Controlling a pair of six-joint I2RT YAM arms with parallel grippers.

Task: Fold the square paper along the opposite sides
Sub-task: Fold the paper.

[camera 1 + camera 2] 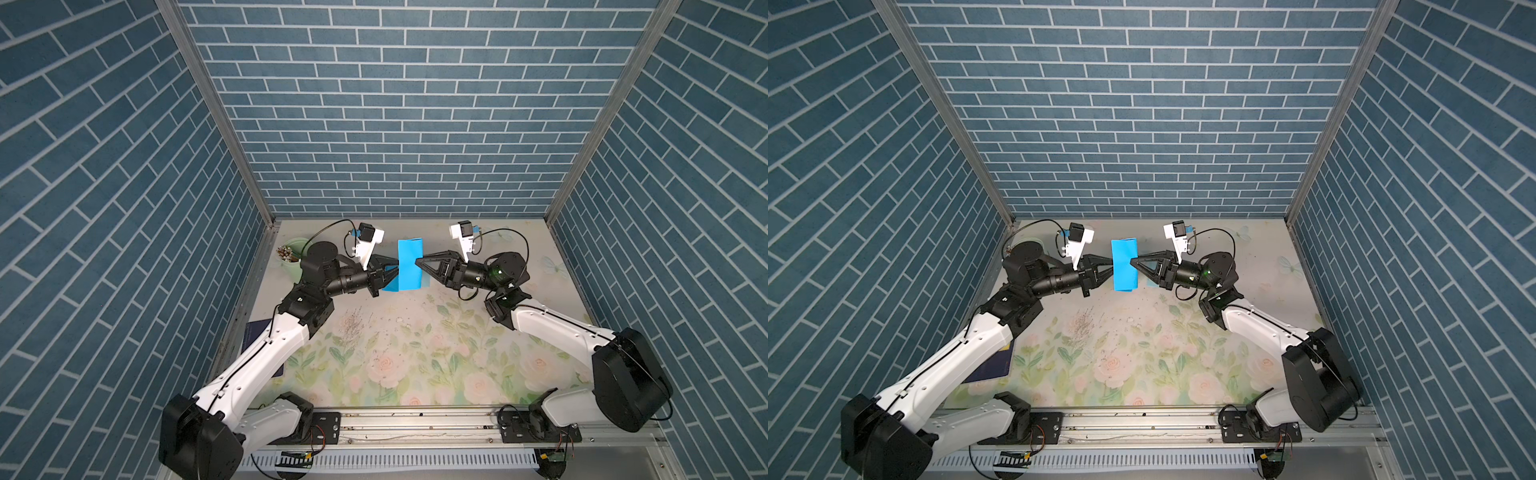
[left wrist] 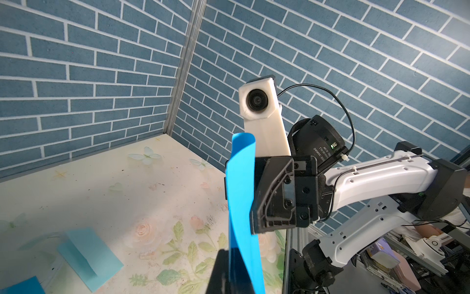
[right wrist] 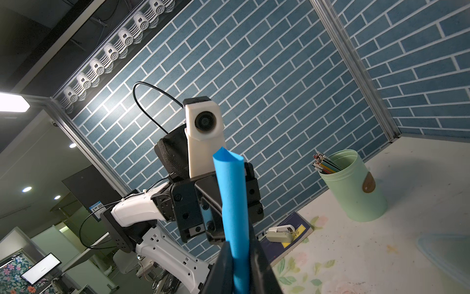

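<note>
The bright blue square paper (image 1: 409, 266) (image 1: 1124, 266) hangs upright in the air above the far middle of the table, bent over into a loose loop. My left gripper (image 1: 397, 268) (image 1: 1112, 268) is shut on its left edge, which in the left wrist view shows as the paper (image 2: 241, 191) pinched at the fingertips (image 2: 221, 269). My right gripper (image 1: 417, 262) (image 1: 1131, 262) grips the opposite side. In the right wrist view the curled paper (image 3: 232, 198) sits squeezed between both fingers (image 3: 256, 264).
A green cup of pencils (image 1: 291, 253) (image 3: 356, 188) stands at the far left. A dark notebook (image 1: 255, 332) (image 3: 287, 236) lies at the left edge with a small white device (image 3: 278, 235) on it. A pale blue folded paper (image 2: 89, 254) lies on the floral table (image 1: 415, 353).
</note>
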